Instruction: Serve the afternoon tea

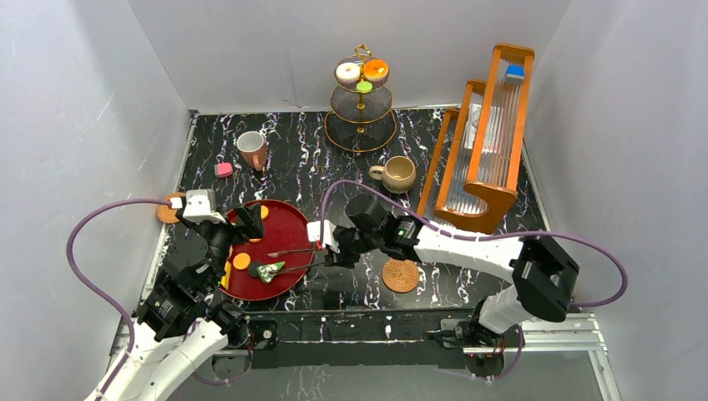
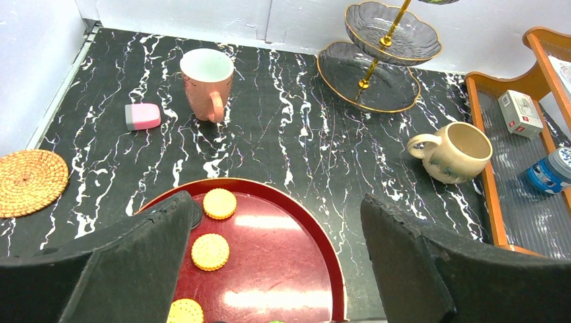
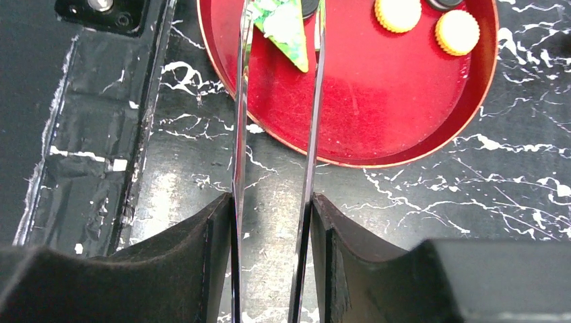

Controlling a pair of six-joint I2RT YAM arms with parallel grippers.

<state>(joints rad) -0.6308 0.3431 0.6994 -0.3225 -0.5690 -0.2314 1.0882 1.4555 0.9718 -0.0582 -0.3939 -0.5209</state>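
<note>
The right tool (image 3: 273, 210) pinches the slim metal tongs (image 3: 311, 134) by their arms. This places the tips astride the green triangular toy cake slice (image 3: 286, 30) on the round red tray (image 3: 404, 134), probably for transfer to the gold three-tier stand (image 1: 361, 96). The left tool (image 2: 275, 222) hangs spread wide above the tray, holding nothing.

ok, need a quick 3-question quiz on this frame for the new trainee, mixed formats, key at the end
1. True or false: the right tool grips the tongs, whose tips flank the green cake slice on the red tray.
2. Which tier of the gold stand holds pastries? A top, B middle, C bottom.
3. Fill in: the left tool hangs open above the ____.
Key: 1 true; 2 A; 3 red tray.
</note>
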